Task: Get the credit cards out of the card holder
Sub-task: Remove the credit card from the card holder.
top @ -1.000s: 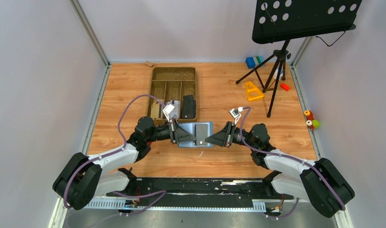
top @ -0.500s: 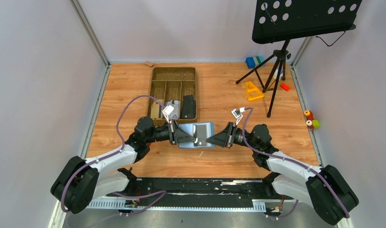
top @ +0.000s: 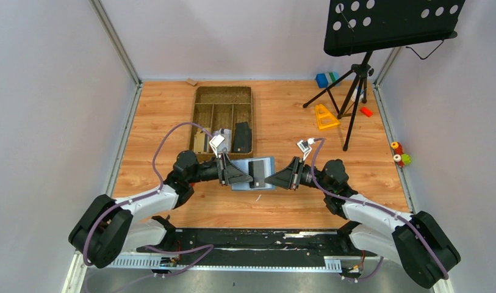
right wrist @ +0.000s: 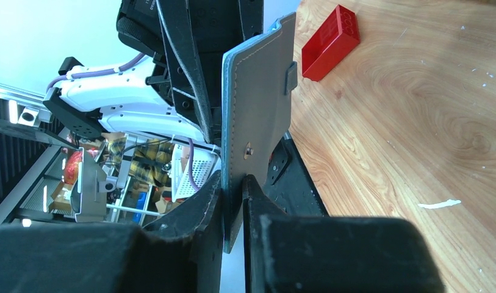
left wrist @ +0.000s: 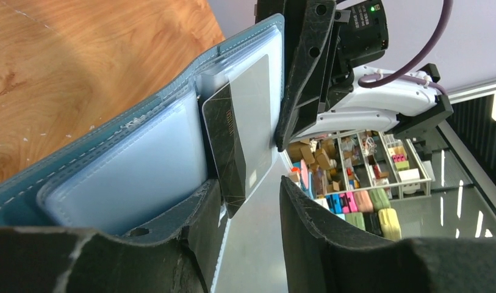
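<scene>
- Slate-blue card holder (top: 262, 174) sits open at mid-desk (top: 166, 122), between both arms.
- On its outer flap the right pincer (right wrist: 233, 195) is clamped tight.
- Around a dark credit card (left wrist: 226, 146) poking from a pocket, the left pincer (left wrist: 248, 207) stands apart.

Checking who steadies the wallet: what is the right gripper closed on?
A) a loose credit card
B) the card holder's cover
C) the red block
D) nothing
B: the right wrist view shows the right gripper pinching the card holder along its edge, fingers nearly together.
</scene>
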Controlling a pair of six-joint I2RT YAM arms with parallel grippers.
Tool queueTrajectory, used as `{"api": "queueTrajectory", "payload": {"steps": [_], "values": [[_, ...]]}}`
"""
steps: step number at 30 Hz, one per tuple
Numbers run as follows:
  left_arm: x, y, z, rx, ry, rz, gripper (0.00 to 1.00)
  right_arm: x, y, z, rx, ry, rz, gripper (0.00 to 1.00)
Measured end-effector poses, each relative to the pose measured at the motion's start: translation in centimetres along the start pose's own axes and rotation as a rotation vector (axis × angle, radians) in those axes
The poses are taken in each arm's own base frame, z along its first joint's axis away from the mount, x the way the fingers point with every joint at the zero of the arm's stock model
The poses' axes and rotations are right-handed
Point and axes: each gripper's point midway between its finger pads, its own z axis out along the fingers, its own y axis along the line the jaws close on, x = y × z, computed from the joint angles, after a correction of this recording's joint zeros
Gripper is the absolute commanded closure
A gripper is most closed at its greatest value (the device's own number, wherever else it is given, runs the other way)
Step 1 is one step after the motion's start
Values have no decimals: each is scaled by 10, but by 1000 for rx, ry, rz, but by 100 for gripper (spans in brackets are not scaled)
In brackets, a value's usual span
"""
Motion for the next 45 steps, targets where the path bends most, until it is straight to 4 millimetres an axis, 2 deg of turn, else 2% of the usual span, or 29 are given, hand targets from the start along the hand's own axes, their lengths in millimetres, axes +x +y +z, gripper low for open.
{"api": "queueTrajectory", "payload": {"steps": [5,8,10,13,14,25,34,45], "values": [[0,0,1,10,1,-18,50,-1,1,0,-5,-1,7,100],[1,0,3,13,5,-28,56,-1,0,1,-5,-2,11,100],[1,1,4,13,7,-39,68,-1,0,1,-5,-1,14,100],[2,6,5,3,7,-55,95,-1,1,1,-9,-3,14,100],[1,8,5,-5,6,-61,100,-2,1,1,-11,-4,13,100],[0,28,-2,-113,-15,-53,100,-3,-16,-7,122,-28,-17,100],[4,40,-5,-159,-5,-59,100,1,-41,-12,232,-30,-21,100],[8,45,-8,-187,3,-42,100,1,-47,-17,269,-37,-39,100]]}}
